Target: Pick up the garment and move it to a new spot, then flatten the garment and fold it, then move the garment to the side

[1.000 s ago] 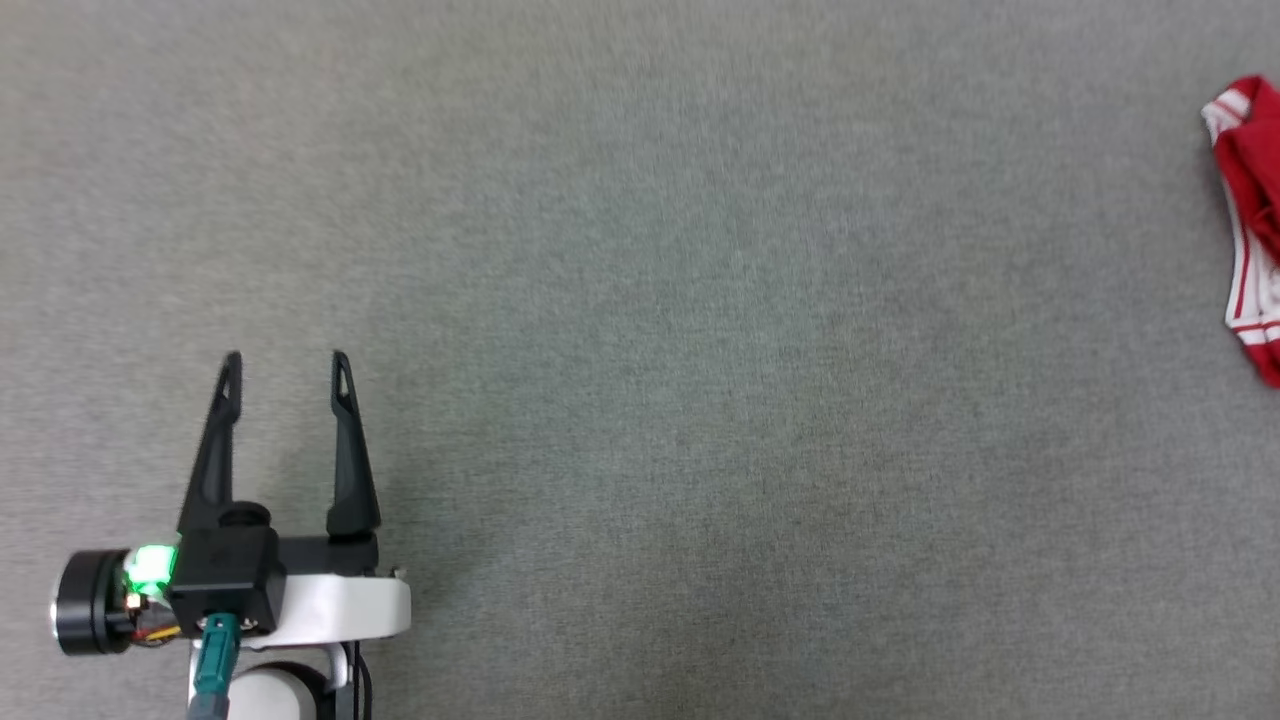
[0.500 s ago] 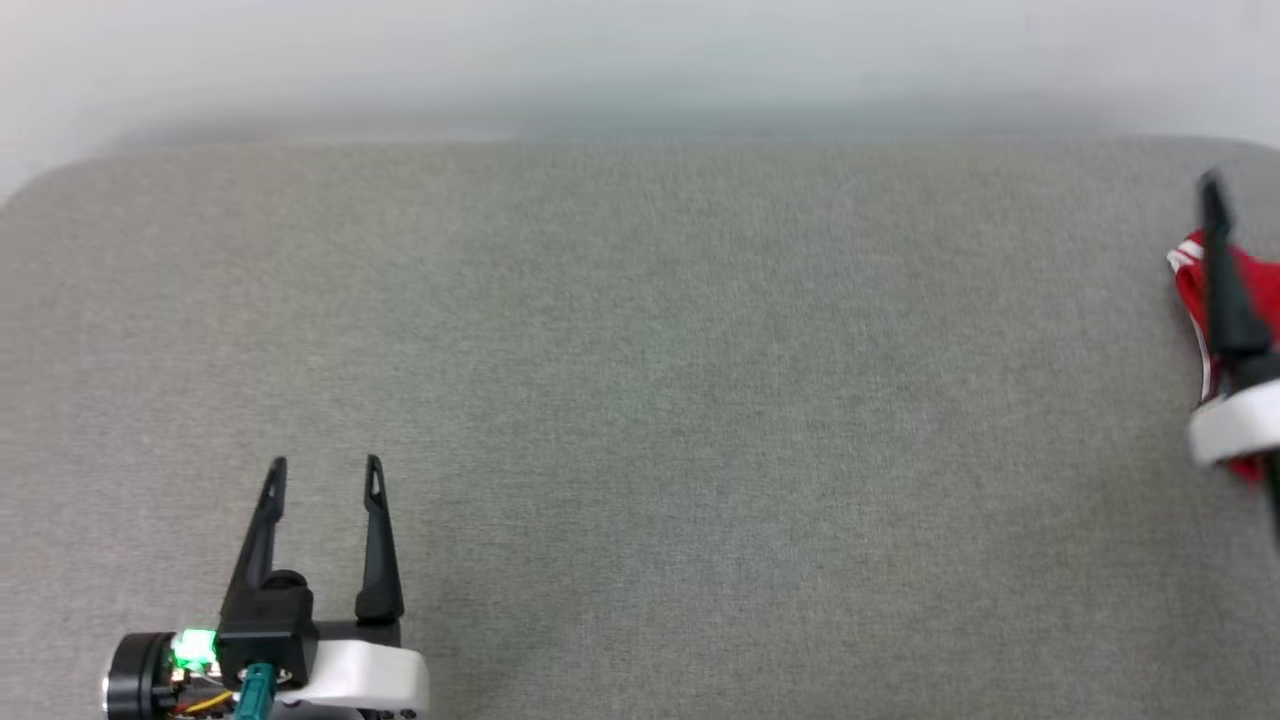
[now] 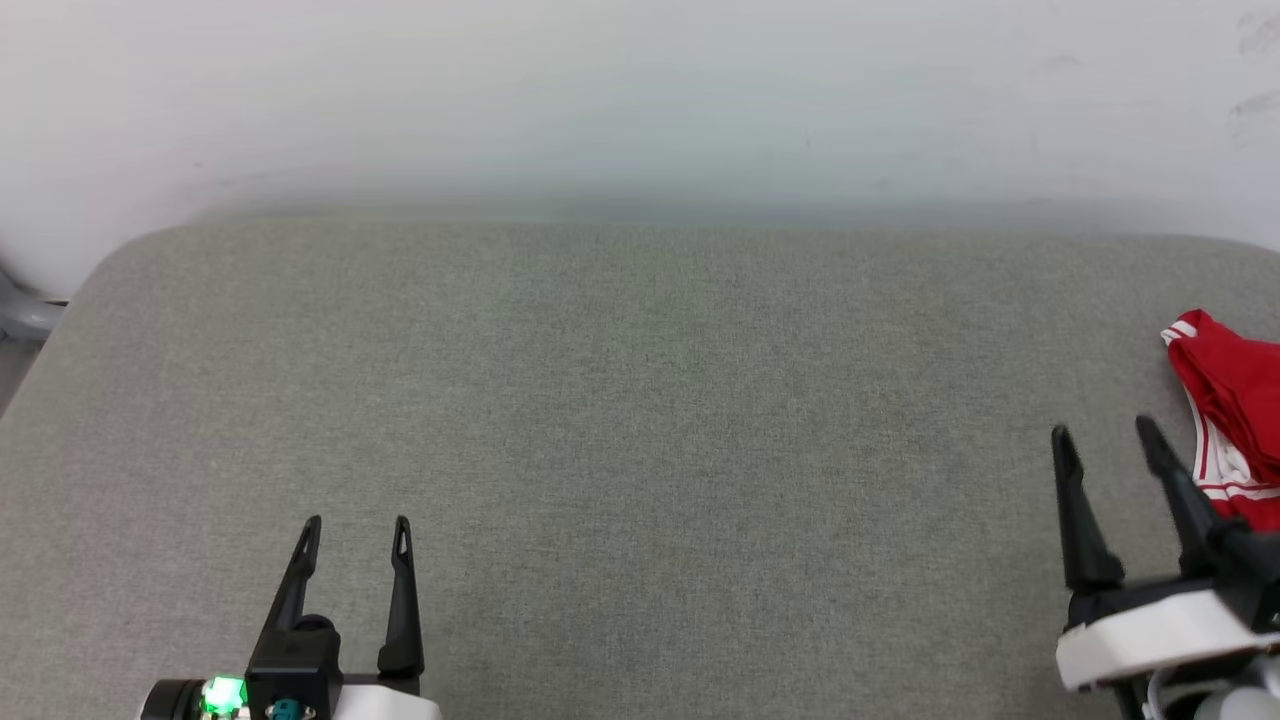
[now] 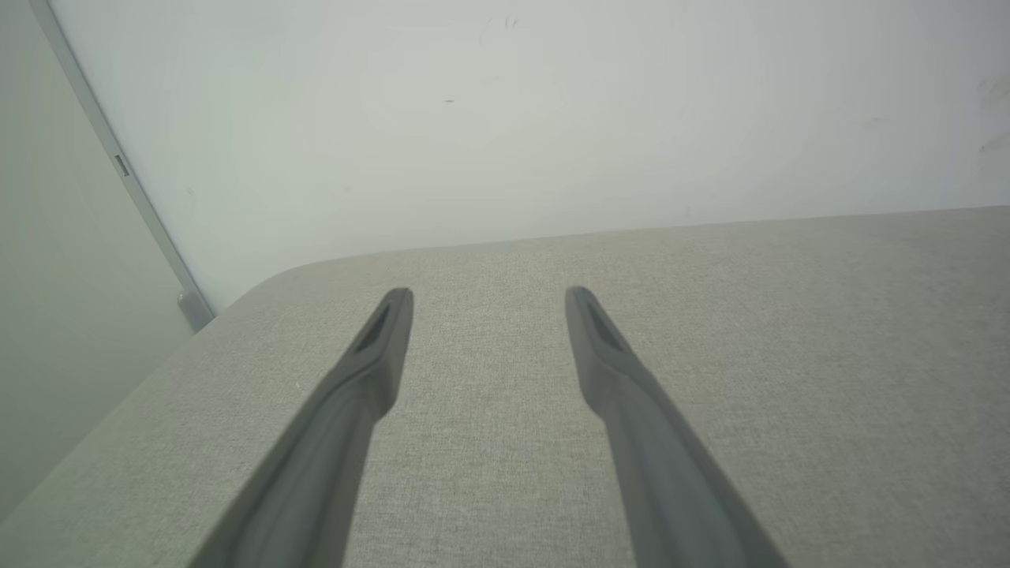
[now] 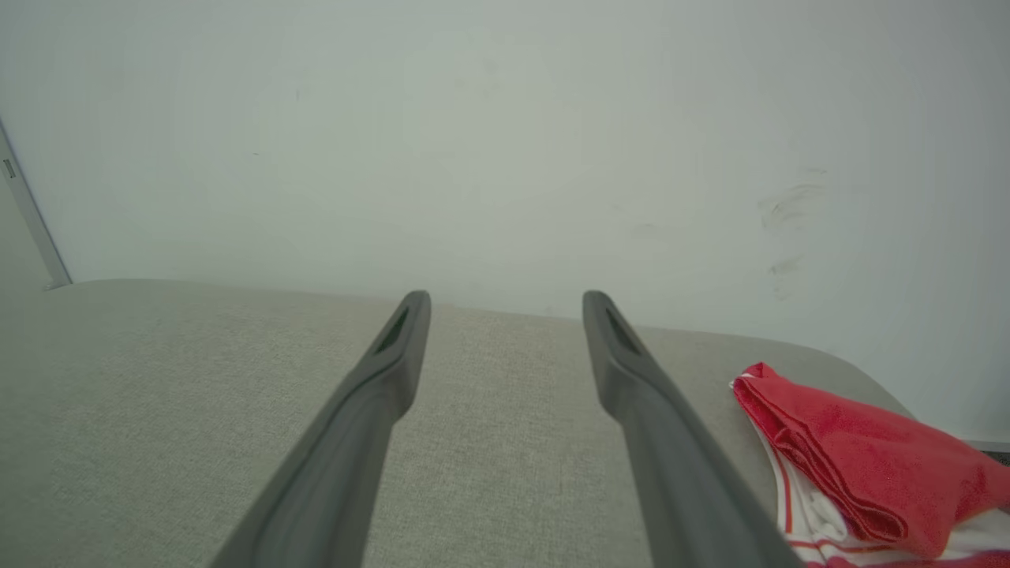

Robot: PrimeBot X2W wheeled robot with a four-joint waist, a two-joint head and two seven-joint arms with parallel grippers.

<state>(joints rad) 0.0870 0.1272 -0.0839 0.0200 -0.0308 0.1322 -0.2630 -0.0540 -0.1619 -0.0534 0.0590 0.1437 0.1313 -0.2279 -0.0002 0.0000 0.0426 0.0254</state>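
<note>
Two grippers, both spread wide, nothing held in either. The left gripper [image 3: 357, 522] sits at 7 o'clock in the head view with its fingers pointing to 12. Its body is cut off by the bottom edge, and a green light [image 3: 225, 695] shows on the wrist. In the left wrist view the gap between its fingers [image 4: 371, 379] shows bare grey fabric surface [image 3: 640, 400].

The right gripper [image 3: 1102, 428] is at 4 o'clock in the head view, fingers leaning slightly toward 11. Its white housing is clipped by the bottom and right edges.

The garment [image 3: 1235, 390] lies at 3 o'clock in the head view, on the surface near its far right corner, cut off by the right edge. It is a crumpled red heap with a white part and red-striped trim toward 5 o'clock. It is bunched, so the front print cannot be made out. The right gripper's outer finger overlaps the white part in the head view; it sits above and does not touch.

In the right wrist view the garment is at 4 o'clock, just beside the right-hand finger [image 5: 671, 457] and outside the gap. Its lower part is cut off by the bottom edge and partly hidden behind that finger.

A pale wall [image 3: 640, 100] runs across 12 o'clock. A grey piece [image 3: 20, 310] at 9 o'clock is cut by the edge and cannot be identified.
</note>
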